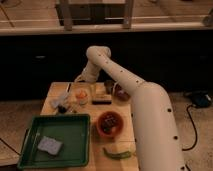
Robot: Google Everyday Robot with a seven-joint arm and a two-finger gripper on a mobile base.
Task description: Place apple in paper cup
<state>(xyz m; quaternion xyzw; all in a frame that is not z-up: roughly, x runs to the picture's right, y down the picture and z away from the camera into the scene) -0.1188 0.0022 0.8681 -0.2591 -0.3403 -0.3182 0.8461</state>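
The white arm [131,95] reaches from the lower right of the view up and over the wooden table [98,159], bends at an elbow near the far edge and drops its gripper [79,80] toward the far-left part of the tabletop. The gripper sits just at 12 o'clock of the apple [81,94], very close above it; whether it is released or clenched cannot be told from this view. The apple, small and orange-red, rests inside the paper cup [81,99], whose pale rim shows around and below the fruit. At 9 o'clock of the cup lies a small heap of dark and pale items [62,102], too indistinct to name. At 3 o'clock of the cup sits a flat pale block with a dark lower edge [101,96], just beside it. Farther toward 3 o'clock, against the arm, stands a dark round container [120,93], partly hidden by the arm. Taking the table centre as the dial, the orange bowl with dark contents [109,123] lies near the middle, the green tray [71,134] fills the 8 o'clock quarter with a pale blue sponge [50,145] lying in its near-left corner, and a green pepper-like vegetable [118,154] lies at 5 o'clock near the front edge, close to the arm's base.
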